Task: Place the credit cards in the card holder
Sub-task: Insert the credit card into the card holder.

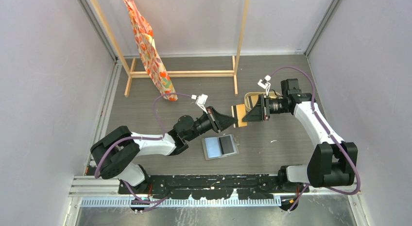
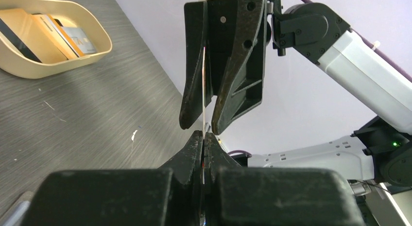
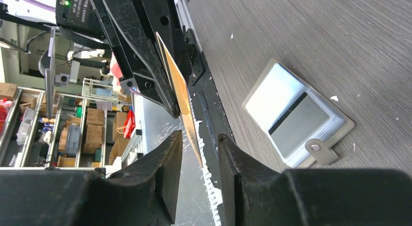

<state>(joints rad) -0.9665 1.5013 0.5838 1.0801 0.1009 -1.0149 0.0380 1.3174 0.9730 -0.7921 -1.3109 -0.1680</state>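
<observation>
At the left, our left end effector (image 2: 203, 141) was clamped fully shut on one edge of a credit card (image 3: 176, 82), holding it in mid-air above the tabletop (image 2: 97, 119). The card stood on edge, showing from the left wrist only as a pale line. In the top view the card holder (image 3: 291, 114) lay open and flat on the tabletop, slightly left of that grip and nearer the arm bases, apart from the held card. To the right, the right end effector (image 3: 199, 138) faced the left one, its jaws standing apart on either side of the card's far edge; we judged it to grip nothing. Just behind it sat the tray (image 2: 63, 65), with the other credit cards (image 2: 48, 34) leaning inside.

We judged the task to be partway: one card was out of the tray and aloft between the arms, not yet slotted, and several waited in the tray. A grey face with a dark stripe showed in the holder's sleeve — possibly a card already stowed, though we could not be sure.

The held card was stiff, glossy and tan-gold. The holder was a soft-looking grey case with clear, silvery pockets and a tab bearing a round stud. The tray was smooth, beige and oval — the tabletop dark, wood-grained and lightly scuffed
</observation>
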